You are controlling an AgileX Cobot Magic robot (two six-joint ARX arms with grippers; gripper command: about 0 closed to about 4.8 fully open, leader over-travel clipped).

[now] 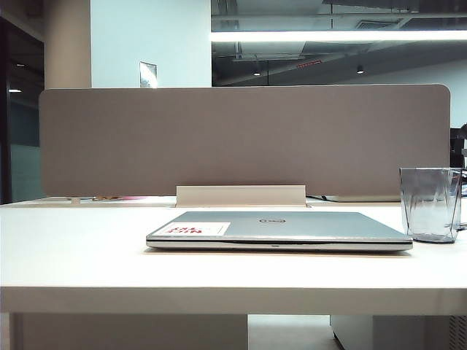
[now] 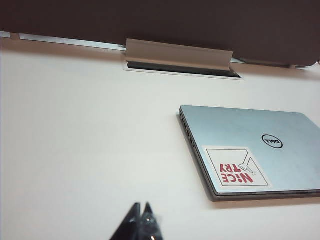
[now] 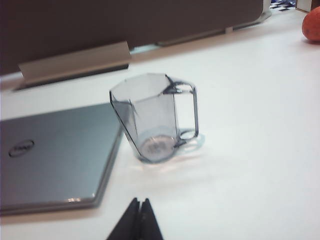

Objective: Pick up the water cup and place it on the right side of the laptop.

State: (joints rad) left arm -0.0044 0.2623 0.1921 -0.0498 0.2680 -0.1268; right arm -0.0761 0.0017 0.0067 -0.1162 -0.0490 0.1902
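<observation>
The white table (image 1: 80,255) is carrying the closed laptop (image 1: 281,230) at its centre, lid up, with a white sticker (image 1: 198,229) printed in red near the lid's 9 o'clock edge and a round logo (image 1: 271,221) toward the middle. Behind the laptop, at 12 o'clock, a grey partition screen (image 1: 244,138) is standing across the table's far edge, with a raised cable-slot flap (image 1: 241,195) at its foot. An orange rounded object (image 3: 312,25) is lying far off at the table's edge in the right wrist view, well apart from everything else. The water cup (image 1: 430,204) is standing upright on the table just beside the laptop's edge at 3 o'clock in the exterior view, its handle (image 3: 187,110) pointing away from the laptop; whether cup and laptop are touching cannot be told. Nothing is lying between the cup and either arm. The right gripper (image 3: 136,220) is sitting with its fingertips pressed together, holding nothing, with the cup at its 12 o'clock and clear table between them. The left gripper (image 2: 140,222) is likewise showing its tips drawn together and empty, with the laptop at about its 2 o'clock, apart from it.
</observation>
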